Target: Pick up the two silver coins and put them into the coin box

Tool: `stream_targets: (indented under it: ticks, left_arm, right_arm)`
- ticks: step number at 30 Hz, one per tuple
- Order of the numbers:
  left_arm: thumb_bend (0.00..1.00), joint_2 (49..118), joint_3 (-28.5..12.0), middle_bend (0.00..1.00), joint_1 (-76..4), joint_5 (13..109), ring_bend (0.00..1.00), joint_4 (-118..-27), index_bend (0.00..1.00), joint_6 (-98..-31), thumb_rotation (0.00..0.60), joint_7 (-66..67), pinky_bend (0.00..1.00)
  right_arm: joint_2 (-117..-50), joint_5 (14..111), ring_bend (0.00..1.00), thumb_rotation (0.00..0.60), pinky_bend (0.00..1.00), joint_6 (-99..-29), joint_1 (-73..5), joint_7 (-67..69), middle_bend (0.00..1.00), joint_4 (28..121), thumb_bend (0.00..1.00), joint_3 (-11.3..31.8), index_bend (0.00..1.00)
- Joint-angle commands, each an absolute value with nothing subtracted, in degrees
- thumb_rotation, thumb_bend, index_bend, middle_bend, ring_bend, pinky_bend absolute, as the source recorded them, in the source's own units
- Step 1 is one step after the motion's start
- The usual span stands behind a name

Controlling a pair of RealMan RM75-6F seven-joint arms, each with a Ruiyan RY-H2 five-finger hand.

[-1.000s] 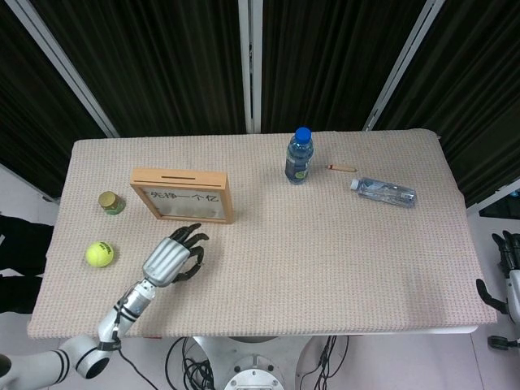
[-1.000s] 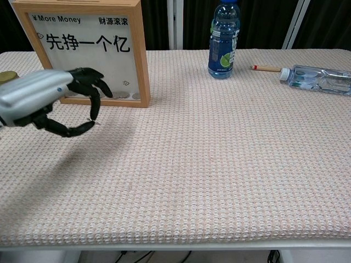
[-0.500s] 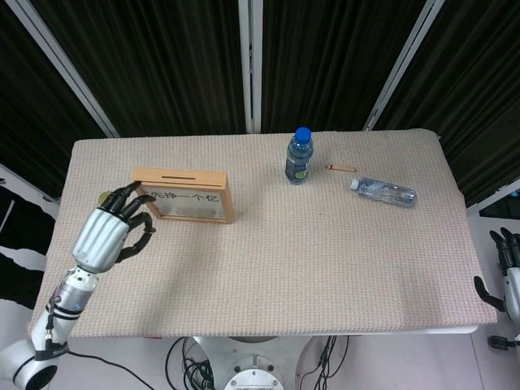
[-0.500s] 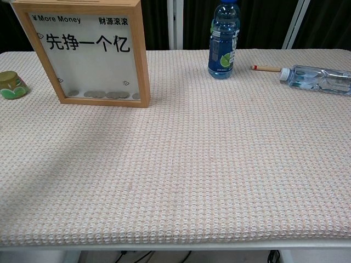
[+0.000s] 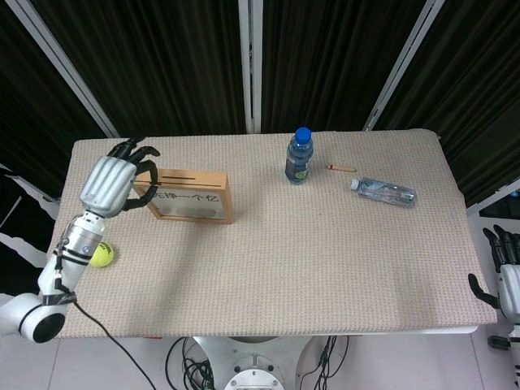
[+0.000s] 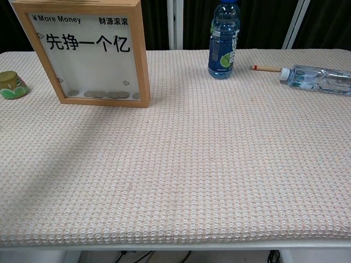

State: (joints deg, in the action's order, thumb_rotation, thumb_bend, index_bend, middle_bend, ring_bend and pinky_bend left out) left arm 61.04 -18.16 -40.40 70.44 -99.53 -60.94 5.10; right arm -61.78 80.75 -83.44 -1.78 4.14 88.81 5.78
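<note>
The wooden coin box (image 5: 187,199) stands upright at the table's left; its top slot (image 5: 180,174) faces up. In the chest view the coin box (image 6: 90,49) shows several coins (image 6: 104,95) along its bottom. My left hand (image 5: 114,183) hovers over the box's left end with fingers curled toward the thumb in a pinch. The silver coin it pinches is too small to see in the head view. No loose coin shows on the table. My right hand (image 5: 504,272) hangs off the table's right edge, fingers apart and holding nothing.
A tennis ball (image 5: 101,255) lies near the left edge under my left forearm. A small green-lidded jar (image 6: 11,86) sits left of the box. A blue bottle (image 5: 298,156) stands at the back, with a wooden stick (image 5: 341,168) and a lying clear bottle (image 5: 383,192) to its right.
My left hand lifted from the table in front of the box, swung left and up, left the chest view, and now hovers over the box's left end.
</note>
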Motion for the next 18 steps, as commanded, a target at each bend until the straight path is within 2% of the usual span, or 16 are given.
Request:
stream_targets:
  ticks: [1,7,18]
  left_arm:
    - [0.43,62.68,-19.9,0.27,-44.91,65.32,0.08,-96.51,0.63,-55.73,0.6,6.63,0.21]
    - [0.43,65.08,-19.92,0.27,-47.86,56.81,0.08,-94.49,0.63,-51.73,0.6,9.59,0.21]
    - [0.43,65.22,-18.95,0.27,-48.89,48.64,0.08,-95.9,0.64,-52.01,0.6,13.0,0.2]
  right_arm:
    - [-61.8,80.6,0.0,0.6,0.0,-83.3,-1.76,4.41,0.0,88.53,0.3,5.74,0.0]
    - [-61.86,80.29,0.0,0.6,0.0,-83.41,-1.55,5.53,0.0,87.65,0.3,5.78,0.0]
    - [-61.89,80.39,0.0,0.6,0.0,-83.51,-1.45,6.88,0.0,86.74,0.3,5.76,0.0]
